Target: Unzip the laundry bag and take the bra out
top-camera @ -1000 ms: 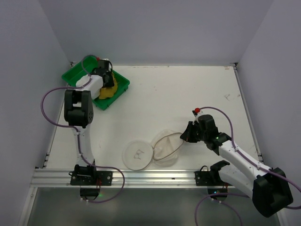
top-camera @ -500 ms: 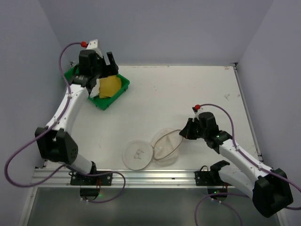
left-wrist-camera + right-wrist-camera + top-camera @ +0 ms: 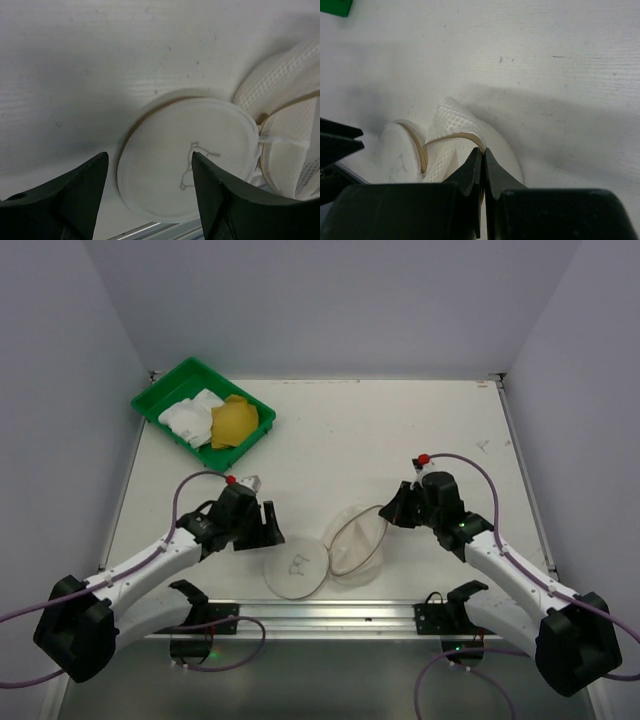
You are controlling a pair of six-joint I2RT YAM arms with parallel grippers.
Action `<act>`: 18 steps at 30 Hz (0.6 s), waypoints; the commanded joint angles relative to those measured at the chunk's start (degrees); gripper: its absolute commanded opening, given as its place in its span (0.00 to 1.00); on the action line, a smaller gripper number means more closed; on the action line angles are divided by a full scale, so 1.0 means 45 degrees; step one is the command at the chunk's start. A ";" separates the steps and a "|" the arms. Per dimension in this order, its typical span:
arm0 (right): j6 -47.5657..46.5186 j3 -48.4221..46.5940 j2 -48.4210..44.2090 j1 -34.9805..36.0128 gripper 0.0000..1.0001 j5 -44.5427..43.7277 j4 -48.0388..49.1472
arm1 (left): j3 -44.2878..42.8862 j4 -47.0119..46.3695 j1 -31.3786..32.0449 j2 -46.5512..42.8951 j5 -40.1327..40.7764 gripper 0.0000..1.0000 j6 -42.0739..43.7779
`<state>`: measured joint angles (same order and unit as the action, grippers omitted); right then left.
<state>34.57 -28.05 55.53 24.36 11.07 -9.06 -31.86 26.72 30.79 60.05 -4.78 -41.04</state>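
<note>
The laundry bag (image 3: 355,545) lies unzipped near the front edge, its mesh body gaping. Its round lid (image 3: 295,572), with the small bra drawing, lies flat to the left. My right gripper (image 3: 392,515) is shut on the bag's tan zip rim (image 3: 452,136) and holds the mesh (image 3: 451,122) up. My left gripper (image 3: 268,525) hovers open just above the lid (image 3: 165,165), with nothing between its fingers (image 3: 85,190). The yellow bra (image 3: 232,422) lies in the green tray (image 3: 160,392) at the far left.
White cloth (image 3: 190,415) lies beside the bra in the tray. The aluminium rail (image 3: 320,615) runs along the table's front edge, just below the lid. Walls close off the table's left, back and right sides.
My left arm has let go of the yellow bra in the tray and swung back to the front, open over the lid. The right gripper has kept its hold on the rim.
</note>
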 commanded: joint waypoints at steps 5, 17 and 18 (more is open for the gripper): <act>0.0502 -0.0231 0.0199 0.0016 0.00 -0.0214 0.0744 | 0.0906 -0.1463 0.2747 -0.0204 0.0260 0.56 -0.3204; 0.0522 0.0218 -0.0385 0.0016 0.00 -0.0116 0.0452 | -0.3010 -0.1445 0.1678 0.6004 0.4516 0.32 -0.0415; 0.0541 0.0392 -0.0502 0.0016 0.00 -0.0155 0.0431 | -0.3424 -0.1504 0.1520 0.6301 0.4712 0.32 0.0207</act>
<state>36.18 -27.53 55.37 24.36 11.09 -8.14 -41.50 20.99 40.58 84.14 7.70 -47.31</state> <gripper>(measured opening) 0.011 0.325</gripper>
